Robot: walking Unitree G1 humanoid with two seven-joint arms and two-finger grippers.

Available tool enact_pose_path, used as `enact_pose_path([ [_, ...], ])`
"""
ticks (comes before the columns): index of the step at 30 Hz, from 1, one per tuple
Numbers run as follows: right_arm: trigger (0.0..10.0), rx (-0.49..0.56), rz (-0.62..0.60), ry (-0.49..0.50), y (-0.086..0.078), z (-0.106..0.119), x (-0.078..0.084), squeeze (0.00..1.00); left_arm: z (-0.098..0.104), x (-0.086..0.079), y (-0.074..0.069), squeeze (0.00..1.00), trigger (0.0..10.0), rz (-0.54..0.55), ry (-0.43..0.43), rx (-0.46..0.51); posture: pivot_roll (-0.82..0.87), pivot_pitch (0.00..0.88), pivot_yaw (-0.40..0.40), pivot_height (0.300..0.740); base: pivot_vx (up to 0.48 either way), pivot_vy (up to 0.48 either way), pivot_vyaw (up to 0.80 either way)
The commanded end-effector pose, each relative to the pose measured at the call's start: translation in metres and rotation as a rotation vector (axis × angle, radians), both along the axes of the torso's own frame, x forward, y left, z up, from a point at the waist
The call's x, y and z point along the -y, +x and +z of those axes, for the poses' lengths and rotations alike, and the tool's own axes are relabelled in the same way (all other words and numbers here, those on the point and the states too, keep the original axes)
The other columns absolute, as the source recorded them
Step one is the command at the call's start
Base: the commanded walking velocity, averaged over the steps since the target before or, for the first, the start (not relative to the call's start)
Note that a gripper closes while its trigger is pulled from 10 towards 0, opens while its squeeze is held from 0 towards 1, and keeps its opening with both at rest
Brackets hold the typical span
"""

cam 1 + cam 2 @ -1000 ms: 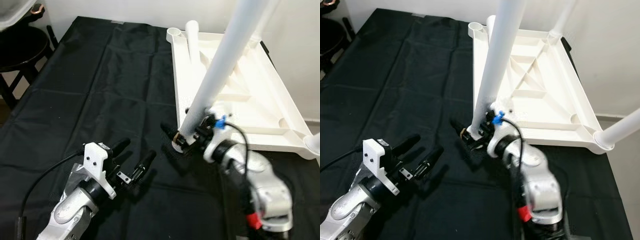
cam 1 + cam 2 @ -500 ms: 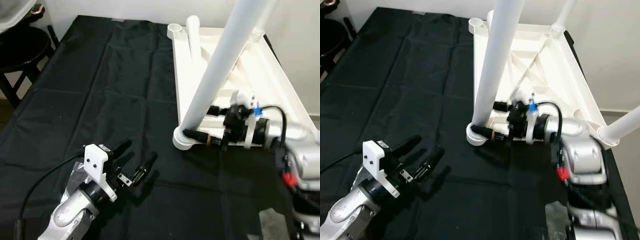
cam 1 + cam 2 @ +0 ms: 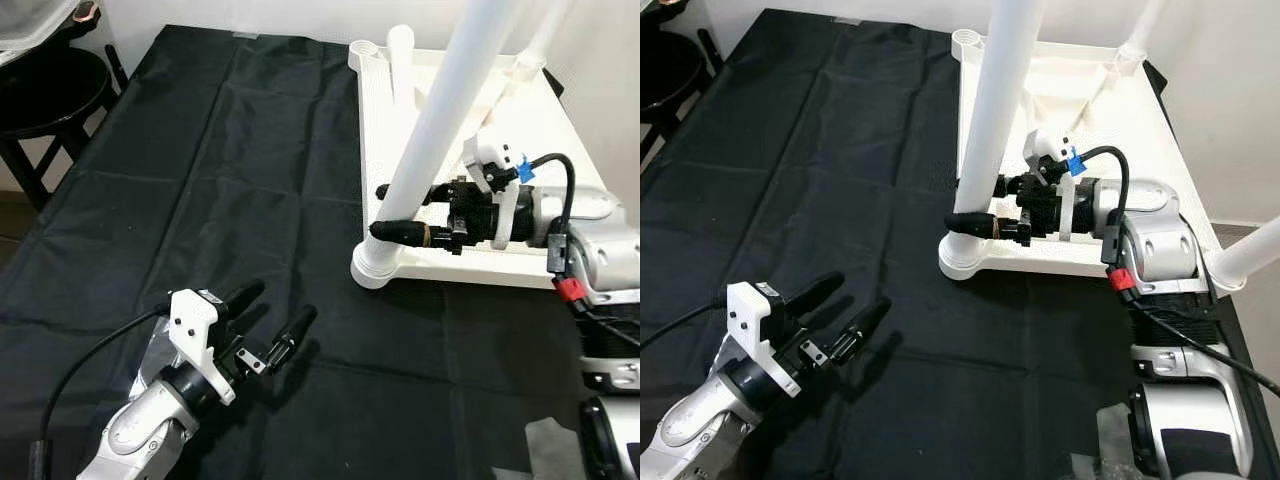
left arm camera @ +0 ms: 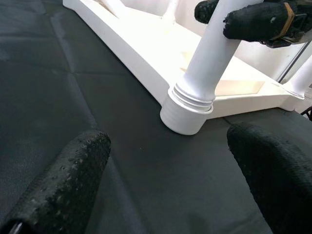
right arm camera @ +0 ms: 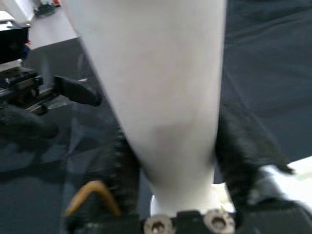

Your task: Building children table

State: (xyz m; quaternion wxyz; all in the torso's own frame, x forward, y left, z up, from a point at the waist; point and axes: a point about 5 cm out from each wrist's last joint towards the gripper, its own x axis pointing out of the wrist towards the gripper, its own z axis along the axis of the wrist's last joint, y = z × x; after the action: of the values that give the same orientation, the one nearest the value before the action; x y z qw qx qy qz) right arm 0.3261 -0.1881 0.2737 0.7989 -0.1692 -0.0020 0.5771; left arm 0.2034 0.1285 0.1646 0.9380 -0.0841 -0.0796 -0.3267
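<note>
The right gripper (image 3: 392, 211) is pinching the white leg (image 3: 440, 130) near its bottom, at the table's (image 3: 560, 130) near corner. The leg is standing tall. The left gripper (image 3: 272, 318) is waiting wide open, well apart.

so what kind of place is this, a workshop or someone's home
Most likely a room in a home, used as an assembly spot: a black cloth is spread as a work surface, an upturned white children's table lies on it, and a dark stool stands beside a plain white wall.

One tabletop (image 3: 560, 235) lies on one black cloth (image 3: 250, 200). Four white legs (image 3: 440, 110) show. One stool (image 3: 45, 95) stands beside.
</note>
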Motion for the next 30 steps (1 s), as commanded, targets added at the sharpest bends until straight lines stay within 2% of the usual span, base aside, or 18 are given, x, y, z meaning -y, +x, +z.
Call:
enact_pose_path([
  [1,0.0,0.012,-0.015,0.006,0.0,0.005,0.007,0.0,-0.001,0.001,-0.004,0.0,10.0,-0.012,0.003,-0.015,0.04,0.269,-0.068,0.74,0.0,0.0,0.0],
  [6,0.0,-0.008,-0.054,0.056,-0.005,-0.004,0.009,0.0,-0.002,0.002,-0.004,0.0,10.0,-0.011,0.001,-0.015,0.04,0.266,-0.072,0.74,0.0,0.0,0.0],
  [9,0.0,-0.067,-0.149,0.092,-0.019,-0.03,-0.004,0.0,-0.002,0.002,-0.003,0.0,10.0,-0.01,0.0,-0.014,0.03,0.26,-0.087,0.74,0.0,0.0,0.0],
  [10,0.0,-0.067,-0.149,0.092,-0.019,-0.03,-0.004,0.0,-0.002,0.002,-0.003,0.0,10.0,-0.01,0.0,-0.014,0.03,0.26,-0.087,0.74,0.0,0.0,0.0],
  [11,0.0,-0.134,-0.305,0.174,-0.027,-0.051,-0.022,0.0,-0.003,0.001,-0.003,0.0,10.0,-0.009,0.0,-0.014,0.02,0.253,-0.102,0.74,0.0,0.0,0.0],
  [12,0.0,-0.173,-0.66,0.138,-0.04,-0.082,-0.035,0.0,-0.004,0.0,-0.002,0.0,10.0,-0.009,0.001,-0.015,0.02,0.25,-0.103,0.74,0.0,0.0,0.0],
  [13,0.0,-0.185,-0.938,0.11,-0.053,-0.096,-0.036,0.0,-0.004,0.0,-0.002,0.0,10.0,-0.008,0.001,-0.015,0.01,0.251,-0.104,0.74,0.0,0.0,0.0],
  [14,0.0,-0.185,-0.938,0.11,-0.053,-0.096,-0.036,0.0,-0.004,0.0,-0.002,0.0,10.0,-0.008,0.001,-0.015,0.01,0.251,-0.104,0.74,0.0,0.0,0.0],
  [15,0.0,-0.198,-1.061,0.086,-0.074,-0.108,-0.04,0.0,-0.004,0.0,-0.001,0.0,10.0,-0.009,0.001,-0.014,0.01,0.244,-0.102,0.74,0.0,0.0,0.0],
  [16,0.0,-0.199,-1.049,0.076,-0.086,-0.113,-0.047,0.0,-0.005,0.001,0.001,0.0,10.0,-0.01,0.0,-0.014,-0.01,0.24,-0.089,0.74,0.0,0.0,0.0],
  [17,0.0,-0.199,-1.049,0.076,-0.086,-0.113,-0.047,0.0,-0.005,0.001,0.001,0.0,10.0,-0.01,0.0,-0.014,-0.01,0.24,-0.089,0.74,0.0,0.0,0.0],
  [18,0.0,-0.207,-0.93,0.091,-0.089,-0.113,-0.06,0.0,-0.006,0.001,0.003,0.0,10.0,-0.016,-0.002,-0.014,-0.01,0.232,-0.094,0.74,0.0,0.0,0.0],
  [23,0.0,-0.218,-0.882,0.103,-0.083,-0.108,-0.066,0.0,-0.006,0.001,0.004,0.0,10.0,-0.018,-0.002,-0.012,0.0,0.226,-0.098,0.74,0.0,0.0,0.0],
  [24,2.8,-0.238,-0.845,0.09,-0.082,-0.109,-0.069,0.0,-0.006,0.001,0.004,0.0,10.0,-0.014,-0.001,-0.01,0.0,0.229,-0.101,0.74,0.0,0.0,0.0],
  [26,2.8,-0.255,-0.825,0.082,-0.083,-0.109,-0.072,0.0,-0.006,0.0,0.004,0.0,10.0,-0.012,-0.001,-0.008,0.0,0.23,-0.101,0.74,0.0,0.0,0.0],
  [27,10.0,-0.26,-0.814,0.087,-0.083,-0.107,-0.072,0.0,-0.005,0.0,0.004,0.0,10.0,-0.01,-0.001,-0.007,0.0,0.234,-0.1,0.74,0.0,0.0,0.0],
  [29,10.0,-0.26,-0.813,0.092,-0.083,-0.105,-0.071,0.0,-0.005,0.0,0.003,0.0,10.0,-0.009,-0.001,-0.007,0.0,0.236,-0.099,0.74,0.0,0.0,0.0],
  [30,10.0,-0.267,-0.809,0.085,-0.085,-0.102,-0.074,0.71,-0.005,0.0,0.003,0.0,10.0,-0.008,-0.001,-0.006,0.0,0.239,-0.097,0.74,0.0,0.0,0.0],
])
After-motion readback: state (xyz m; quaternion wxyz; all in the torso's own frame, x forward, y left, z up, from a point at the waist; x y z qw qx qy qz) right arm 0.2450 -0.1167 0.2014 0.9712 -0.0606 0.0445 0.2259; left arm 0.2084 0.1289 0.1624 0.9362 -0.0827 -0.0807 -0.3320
